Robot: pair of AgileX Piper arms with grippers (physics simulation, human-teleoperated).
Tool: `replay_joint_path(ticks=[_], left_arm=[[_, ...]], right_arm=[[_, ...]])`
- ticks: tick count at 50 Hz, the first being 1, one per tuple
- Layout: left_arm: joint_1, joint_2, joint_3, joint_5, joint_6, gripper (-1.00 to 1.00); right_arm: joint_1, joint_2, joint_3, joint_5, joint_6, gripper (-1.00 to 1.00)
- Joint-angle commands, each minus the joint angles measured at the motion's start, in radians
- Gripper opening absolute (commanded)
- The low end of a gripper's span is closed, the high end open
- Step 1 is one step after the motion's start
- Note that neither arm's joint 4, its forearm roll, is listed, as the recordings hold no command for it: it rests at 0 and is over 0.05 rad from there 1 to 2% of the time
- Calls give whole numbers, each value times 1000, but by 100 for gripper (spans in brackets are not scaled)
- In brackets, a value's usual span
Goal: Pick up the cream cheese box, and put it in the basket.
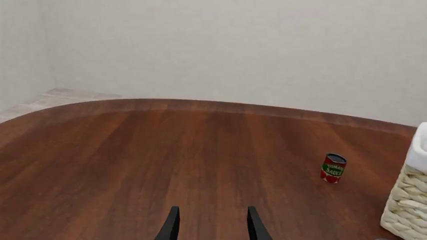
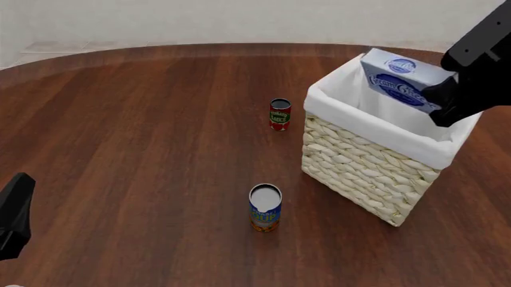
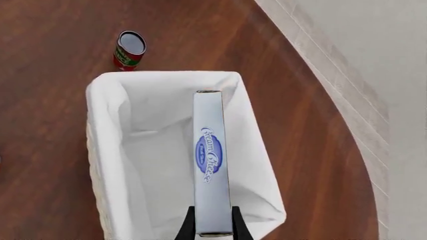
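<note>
The light blue-grey cream cheese box (image 2: 401, 78) with its dark blue oval logo hangs over the open top of the basket (image 2: 363, 164), a cream wicker oblong with a white liner. My right gripper (image 2: 447, 103) is shut on the box's near end. In the right wrist view the box (image 3: 211, 165) stretches away from the fingertips (image 3: 189, 226) above the liner's inside (image 3: 150, 165). My left gripper (image 1: 211, 225) is open and empty, low over bare table far left of the basket; in the front view only its dark arm (image 2: 14, 214) shows.
A red tomato sauce can (image 2: 279, 114) stands just left of the basket, also in the left wrist view (image 1: 333, 168) and right wrist view (image 3: 129, 50). A second can with an orange and blue label (image 2: 265, 207) stands nearer, in front of the basket's left corner.
</note>
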State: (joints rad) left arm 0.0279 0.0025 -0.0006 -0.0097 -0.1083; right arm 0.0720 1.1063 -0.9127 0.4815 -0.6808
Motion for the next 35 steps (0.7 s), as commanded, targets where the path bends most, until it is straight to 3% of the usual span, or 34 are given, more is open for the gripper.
replay_joint_path(ticks=[1, 31, 32, 35], left_arm=[[0, 0, 0, -1, 1, 100], [1, 1, 0, -3, 1, 100], [2, 1, 0, -2, 0, 100], [2, 0, 0, -2, 0, 100]], right_arm=[[-9, -1, -22, 14, -4, -100], [-25, 26, -17, 21, -61, -100], [-25, 26, -17, 23, -60, 100], [-29, 25, -12, 20, -70, 100]])
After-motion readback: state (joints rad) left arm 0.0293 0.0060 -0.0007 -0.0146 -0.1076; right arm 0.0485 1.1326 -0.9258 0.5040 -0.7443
